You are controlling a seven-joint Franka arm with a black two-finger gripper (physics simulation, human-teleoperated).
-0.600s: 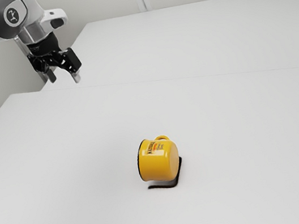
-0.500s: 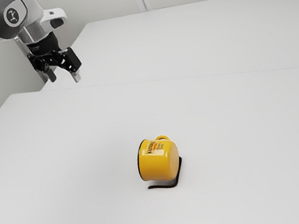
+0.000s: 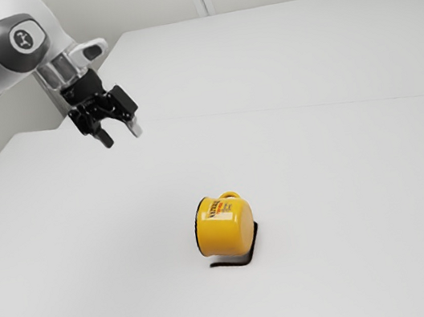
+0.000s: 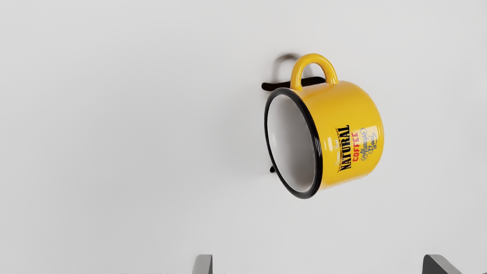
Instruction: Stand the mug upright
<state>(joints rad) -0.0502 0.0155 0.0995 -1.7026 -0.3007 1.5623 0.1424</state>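
White and smooth, the table bears a yellow mug lying on its side, its black rim toward the exterior view's left, dark marks on the surface beside it; above the tabletop, well apart from the mug, hangs the end effector, its fingers spread wide with nothing between them
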